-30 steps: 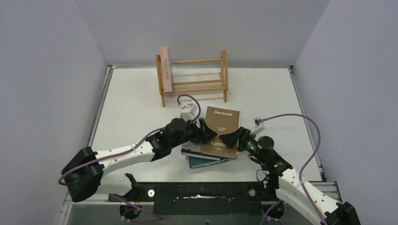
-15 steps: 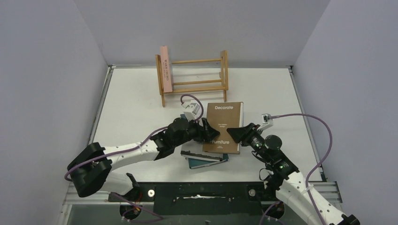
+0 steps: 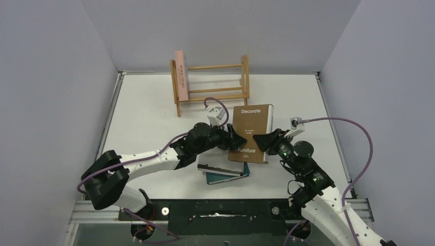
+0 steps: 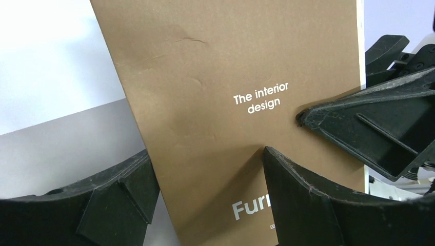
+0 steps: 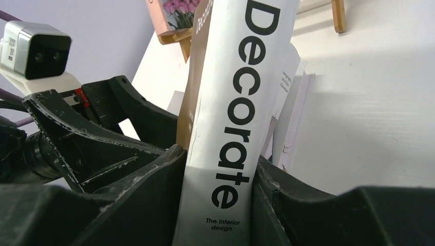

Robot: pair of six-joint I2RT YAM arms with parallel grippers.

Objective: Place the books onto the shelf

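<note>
The step in hand is the brown book (image 3: pixel 251 130), in the middle of the frame, just past the pile of books (image 3: pixel 224 173) on the worktop (image 3: pixel 149 118). The right arm's jaws are clamped on its spine. The left arm's jaws stand partly open around its left edge. The pink book (image 3: pixel 180 74) stands at the left end of the shelf (image 3: pixel 218 93), top middle. Next, I think, the brown book must go up there, standing straight beside the pink one.

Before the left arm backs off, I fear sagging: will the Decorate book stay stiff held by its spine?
Likely stiff: the right gripper clamps the Decorate book by its spine. Its creased cover looks soft, so it may flex. Pages seem splayed beside the spine, so it might fan.
</note>
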